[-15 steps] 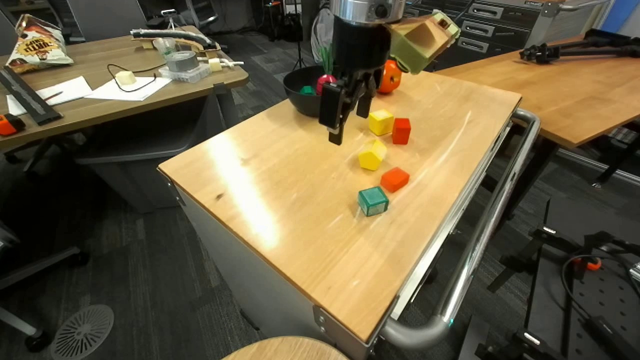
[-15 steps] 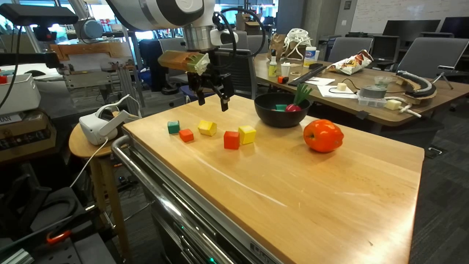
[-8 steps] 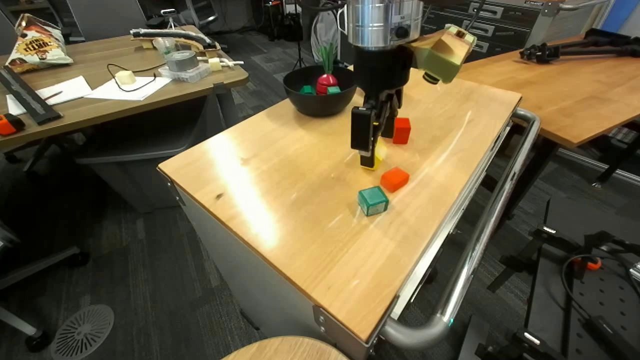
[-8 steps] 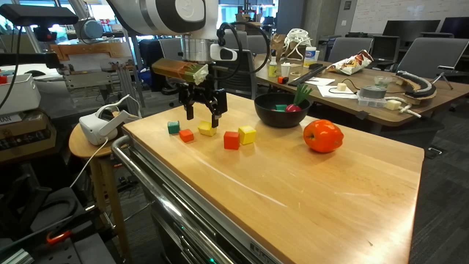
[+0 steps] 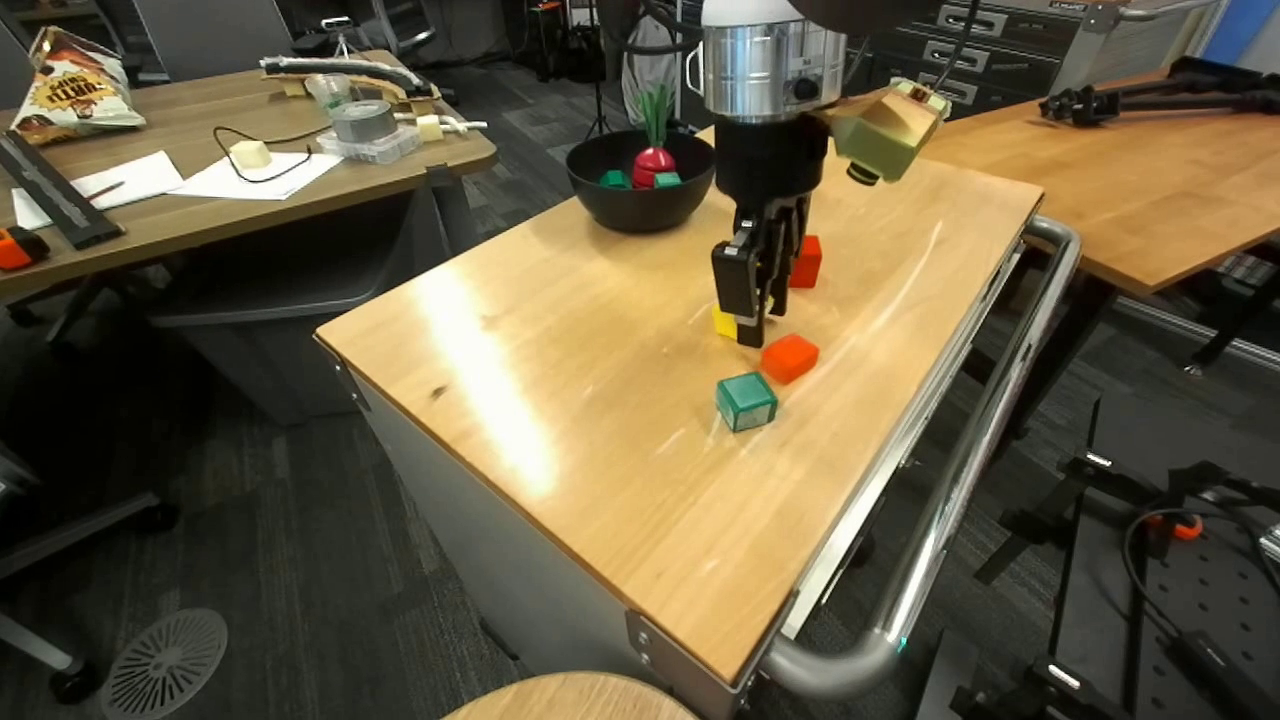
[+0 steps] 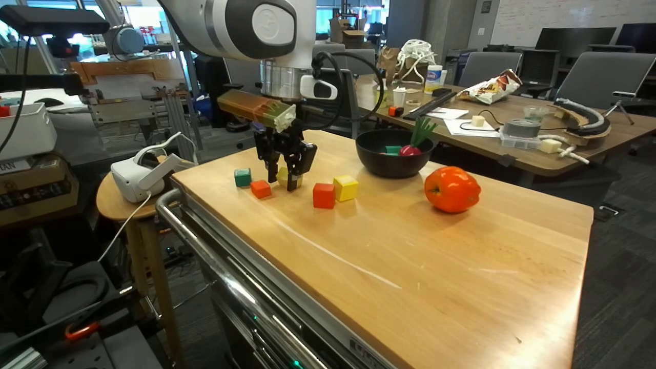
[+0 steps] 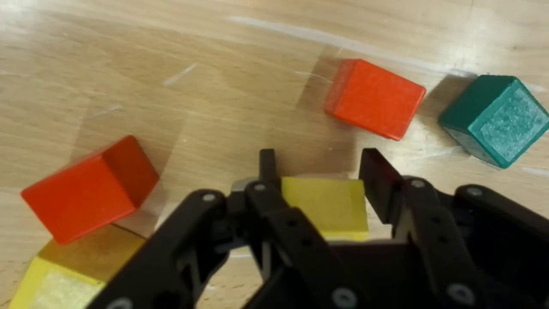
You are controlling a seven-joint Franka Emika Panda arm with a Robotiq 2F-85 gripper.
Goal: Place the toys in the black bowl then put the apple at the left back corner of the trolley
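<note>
Currently, your fingers (image 7: 379,184) flank a yellow block (image 7: 324,206) on the trolley's surface (image 5: 600,400); whether they clamp it, you cannot tell. Nearby lie an orange block (image 7: 377,98), a teal block (image 7: 493,120), a red block (image 7: 92,189) and another yellow block (image 7: 64,274). Your black bowl (image 6: 392,166) holds a radish (image 5: 653,165) and two teal blocks (image 5: 667,180), with the apple (image 6: 452,189) near it.

In an exterior view, left of the gripper (image 6: 282,183): white headset (image 6: 136,179) on round stool (image 6: 106,198). Behind and right of the gripper I see a desk (image 6: 538,96): snack bag (image 6: 492,88), tape roll (image 6: 521,128) on plastic box (image 6: 520,142), canister (image 6: 433,80). Farther back, same side: grey chair (image 6: 612,82), two monitors (image 6: 579,41), whiteboard (image 6: 569,18). In an exterior view, drawer cabinet (image 5: 1010,65) up and right of gripper.
</note>
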